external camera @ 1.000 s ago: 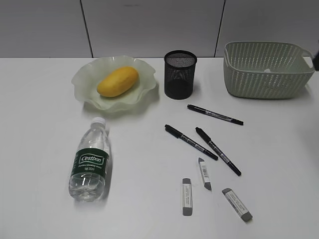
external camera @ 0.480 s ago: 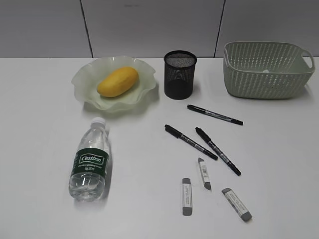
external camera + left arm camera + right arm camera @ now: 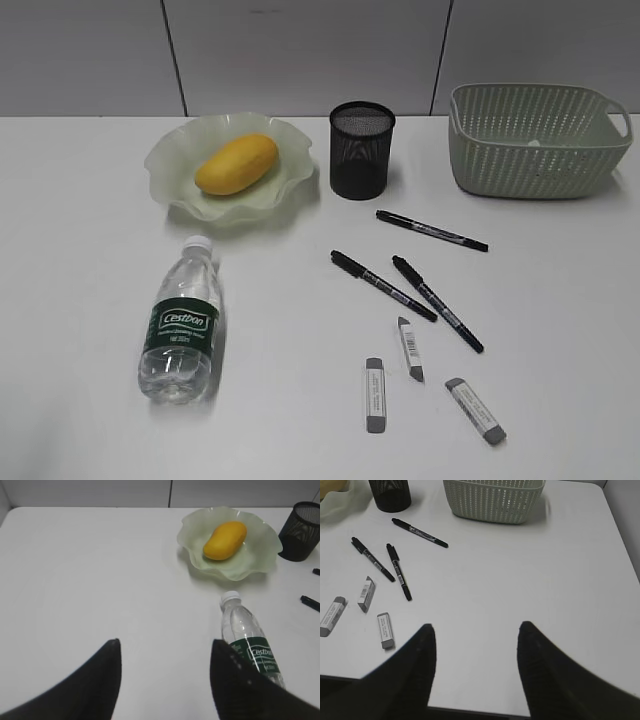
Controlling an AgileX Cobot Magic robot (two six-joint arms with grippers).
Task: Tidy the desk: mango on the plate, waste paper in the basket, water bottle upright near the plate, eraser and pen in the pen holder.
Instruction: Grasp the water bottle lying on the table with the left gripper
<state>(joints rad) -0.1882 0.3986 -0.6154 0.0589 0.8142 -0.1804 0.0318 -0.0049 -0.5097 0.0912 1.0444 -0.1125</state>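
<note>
A yellow mango [image 3: 236,164] lies on the pale green wavy plate [image 3: 172,160], also in the left wrist view [image 3: 225,540]. A water bottle [image 3: 181,321] lies on its side below the plate [image 3: 250,642]. A black mesh pen holder [image 3: 361,150] stands at the middle back. Three black pens [image 3: 383,285] [image 3: 436,302] [image 3: 431,230] and three erasers [image 3: 375,395] [image 3: 410,348] [image 3: 475,410] lie on the desk. A pale green basket [image 3: 537,140] stands at the back right. My left gripper [image 3: 165,647] is open and empty left of the bottle. My right gripper [image 3: 475,630] is open and empty above bare desk. A bit of waste paper shows in the basket.
The white desk's front edge [image 3: 470,711] runs just under my right gripper, and its right edge [image 3: 622,540] is close by. A grey panelled wall [image 3: 300,50] rises behind the desk. Neither arm shows in the exterior view.
A dark shape at the far right edge beside the basket has left the exterior view. The objects on the desk have not moved.
</note>
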